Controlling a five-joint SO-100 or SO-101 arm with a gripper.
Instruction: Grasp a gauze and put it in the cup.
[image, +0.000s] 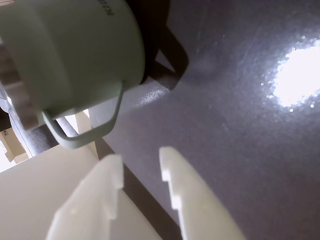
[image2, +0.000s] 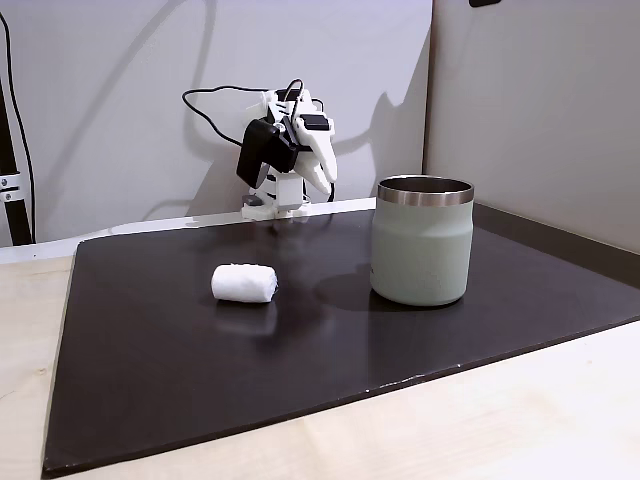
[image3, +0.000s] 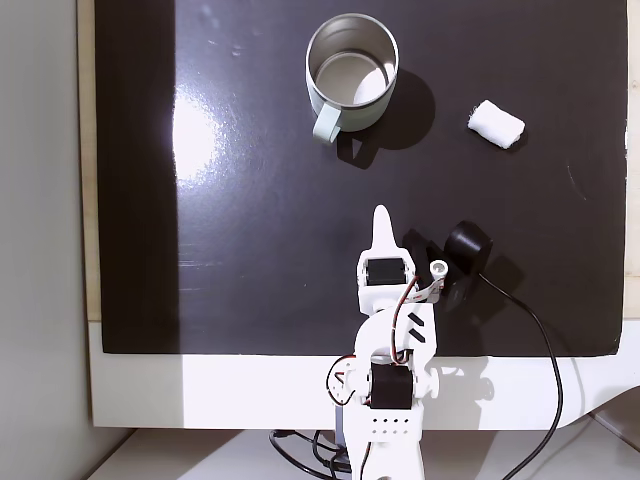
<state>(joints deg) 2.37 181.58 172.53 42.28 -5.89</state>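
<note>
The gauze, a small white roll, lies on its side on the black mat, well apart from the cup; from above, the gauze is to the right of it. The sage-green cup with a steel rim stands upright and empty. The top-down fixed view of the cup shows a small handle pointing toward the arm. My gripper is reached out above the mat, near the cup. In the wrist view the gripper is open with a small gap and holds nothing, and the cup is at upper left.
The black mat covers most of a light wooden table. A black camera module and its cable hang beside the arm. Grey wall panels stand behind and beside the mat. Bright glare marks the mat.
</note>
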